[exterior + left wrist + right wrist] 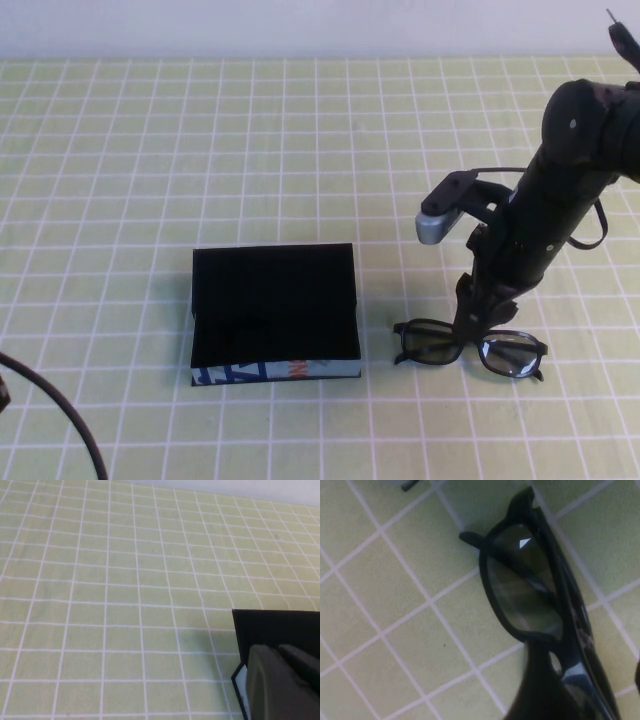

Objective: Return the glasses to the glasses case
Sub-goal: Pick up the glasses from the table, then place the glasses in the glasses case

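Nearest the robot, low on the left of the high view, only a dark cable of the left arm shows. The left tool [280, 680] appears just as a blurred dark grey mass at the edge of its own wrist view, hanging over a corner of the glasses case [275, 310]; it is clenched.

The glasses case lies flat on the worktop [150, 150], a green cloth with a white grid. It is matte black on top, and its pale blue side edge with dark blue and orange print faces the robot.

To the right of the case, apart from it, the glasses [470, 348] lie on the worktop: black thick rims, 2 rectangular clear lenses.

The right arm reaches steeply down from the upper right, its wrist camera jutting toward the case. The right tool [470, 318] is down at the middle of the frame, at the bridge between the lenses. Its wrist view shows a dark finger against the rim, but the tool is open and does not grip the glasses.
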You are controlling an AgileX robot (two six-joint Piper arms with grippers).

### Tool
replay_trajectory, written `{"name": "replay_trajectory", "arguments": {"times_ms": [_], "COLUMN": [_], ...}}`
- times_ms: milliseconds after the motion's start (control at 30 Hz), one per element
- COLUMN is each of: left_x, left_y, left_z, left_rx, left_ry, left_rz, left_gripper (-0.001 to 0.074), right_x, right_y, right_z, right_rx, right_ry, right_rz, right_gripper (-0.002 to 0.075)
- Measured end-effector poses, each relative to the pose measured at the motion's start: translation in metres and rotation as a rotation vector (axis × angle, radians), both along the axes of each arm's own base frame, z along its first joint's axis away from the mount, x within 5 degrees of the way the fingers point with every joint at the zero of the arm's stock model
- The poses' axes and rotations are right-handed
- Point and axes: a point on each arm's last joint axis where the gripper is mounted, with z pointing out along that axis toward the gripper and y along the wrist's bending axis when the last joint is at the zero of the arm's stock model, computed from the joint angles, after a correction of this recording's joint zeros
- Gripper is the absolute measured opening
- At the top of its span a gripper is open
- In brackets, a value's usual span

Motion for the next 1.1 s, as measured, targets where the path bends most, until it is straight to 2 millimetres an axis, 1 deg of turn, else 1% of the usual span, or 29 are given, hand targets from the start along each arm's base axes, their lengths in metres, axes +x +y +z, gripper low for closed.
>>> {"name": "replay_trajectory", "arguments": {"times_ms": [133, 200, 267, 367, 433, 500, 633, 733, 833, 933, 1033, 1100], "left_x": [0.0, 0.0, 0.0, 0.0, 0.0, 0.0, 0.0, 0.0, 0.0, 0.0, 0.0, 0.0], "left_y": [0.0, 0.0, 0.0, 0.0, 0.0, 0.0, 0.0, 0.0, 0.0, 0.0, 0.0, 0.0], "left_z": [0.0, 0.0, 0.0, 0.0, 0.0, 0.0, 0.0, 0.0, 0.0, 0.0, 0.0, 0.0], "left_rx": [0.0, 0.0, 0.0, 0.004, 0.008, 0.008, 0.008, 0.008, 0.008, 0.008, 0.008, 0.008], "left_ry": [0.0, 0.0, 0.0, -0.001, 0.0, 0.0, 0.0, 0.0, 0.0, 0.0, 0.0, 0.0], "left_rz": [0.0, 0.0, 0.0, 0.0, 0.0, 0.0, 0.0, 0.0, 0.0, 0.0, 0.0, 0.0], "left_gripper": [-0.0003, -0.0003, -0.0003, -0.0003, -0.0003, -0.0003, -0.0003, -0.0003, -0.0003, -0.0003, -0.0003, -0.0003], "right_x": [0.003, 0.004, 0.003, 0.001, 0.0, 0.002, 0.013, 0.02, 0.021, 0.016, 0.003, -0.008], "right_y": [0.002, 0.003, 0.004, 0.005, 0.005, 0.007, 0.013, 0.018, 0.028, 0.048, 0.077, 0.1], "right_z": [-0.013, -0.019, -0.022, -0.024, -0.023, -0.019, -0.002, 0.021, 0.05, 0.075, 0.092, 0.098], "right_rx": [0.003, 0.002, 0.007, 0.014, 0.019, 0.027, 0.07, 0.11, 0.146, 0.184, 0.218, 0.235], "right_ry": [0.028, 0.044, 0.074, 0.112, 0.126, 0.119, 0.061, -0.012, -0.098, -0.167, -0.228, -0.255], "right_rz": [-0.002, 0.0, -0.001, 0.002, 0.005, 0.007, 0.001, 0.005, 0.031, 0.088, 0.207, 0.301], "right_gripper": [0.0353, 0.0318, 0.0241, 0.0087, 0.0036, 0.0016, 0.0013, 0.0012, 0.0012, 0.0012, 0.0012, 0.0012]}}
